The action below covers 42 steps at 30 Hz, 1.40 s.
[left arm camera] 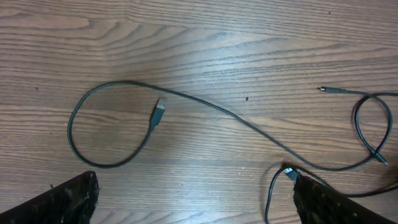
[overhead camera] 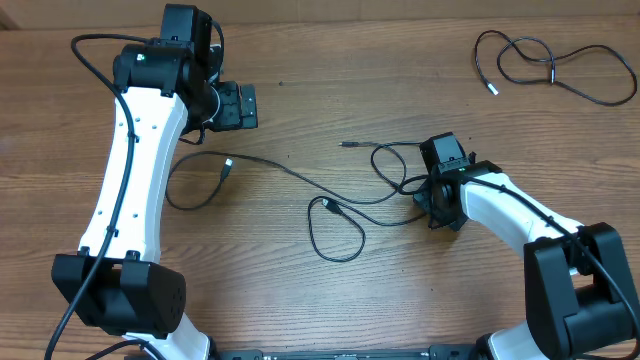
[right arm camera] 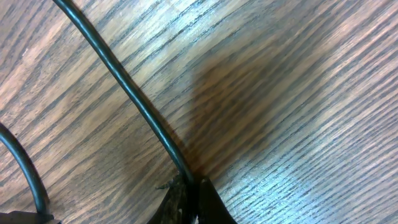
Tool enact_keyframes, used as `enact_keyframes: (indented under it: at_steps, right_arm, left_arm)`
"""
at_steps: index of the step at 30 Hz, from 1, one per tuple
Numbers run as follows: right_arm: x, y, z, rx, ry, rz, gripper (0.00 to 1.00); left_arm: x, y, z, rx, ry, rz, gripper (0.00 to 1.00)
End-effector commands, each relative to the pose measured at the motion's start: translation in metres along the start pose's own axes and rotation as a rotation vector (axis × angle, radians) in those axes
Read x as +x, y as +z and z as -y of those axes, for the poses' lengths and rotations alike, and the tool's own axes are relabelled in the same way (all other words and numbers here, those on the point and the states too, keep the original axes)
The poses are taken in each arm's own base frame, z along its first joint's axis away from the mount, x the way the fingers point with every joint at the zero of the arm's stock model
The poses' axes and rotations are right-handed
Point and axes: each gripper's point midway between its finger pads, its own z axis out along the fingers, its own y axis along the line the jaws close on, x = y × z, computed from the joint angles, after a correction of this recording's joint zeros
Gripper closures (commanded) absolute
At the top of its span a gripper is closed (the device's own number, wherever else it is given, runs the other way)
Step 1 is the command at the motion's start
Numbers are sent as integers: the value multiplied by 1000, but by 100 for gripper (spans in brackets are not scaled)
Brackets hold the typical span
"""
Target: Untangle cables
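A long thin black cable runs across the table's middle, with a silver-tipped plug at its left loop; it also shows in the left wrist view. A second black cable loops below it with a plug end. A third cable lies apart at the far right. My right gripper is shut on a black cable low at the table, the cord pinched between its fingertips. My left gripper is open and empty, above the table at the back left.
The table is brown wood grain. My white left arm stretches along the left side and my right arm comes in from the lower right. A thin plug tip lies near the middle.
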Motion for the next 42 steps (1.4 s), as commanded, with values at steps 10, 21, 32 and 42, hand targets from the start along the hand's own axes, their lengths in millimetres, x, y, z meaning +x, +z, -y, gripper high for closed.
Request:
enact_keyframes:
  at_steps: [10, 21, 32, 42]
  right_arm:
    - [-6, -46, -6, 113, -58, -128, 96]
    - [-51, -135, -46, 16, -75, -31, 96]
    - [-106, -194, -34, 46, -14, 169, 96]
    - [-170, -215, 18, 70, 140, 243, 96]
  left_arm:
    - [0, -2, 3, 12, 28, 4, 0]
    - [0, -2, 3, 12, 28, 4, 0]
    - [0, -2, 3, 12, 28, 4, 0]
    - [0, -2, 3, 12, 28, 4, 0]
